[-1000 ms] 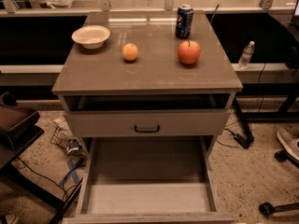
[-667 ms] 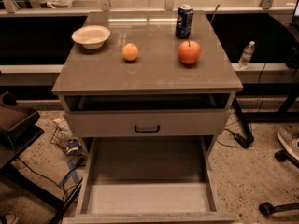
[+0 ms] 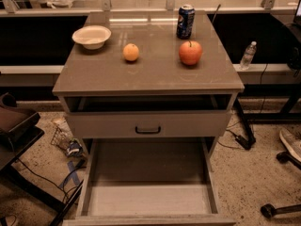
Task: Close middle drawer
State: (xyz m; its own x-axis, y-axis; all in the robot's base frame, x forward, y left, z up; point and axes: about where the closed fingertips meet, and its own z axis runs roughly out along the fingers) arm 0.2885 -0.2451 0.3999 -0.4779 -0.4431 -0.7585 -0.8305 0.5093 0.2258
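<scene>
The middle drawer is pulled far out toward me below the cabinet's front. Its pale inner floor shows and holds nothing. Its front edge lies along the bottom of the camera view, and its handle is out of view. Above it, the drawer nearest the tabletop, with a small black bar handle, stands out a little, with a dark gap behind its front. The lowest drawer is hidden. The gripper and the arm are not in view.
On the tabletop stand a white bowl, an orange, a red apple and a blue soda can. A dark chair and cables are at the left. A water bottle and a chair base are at the right.
</scene>
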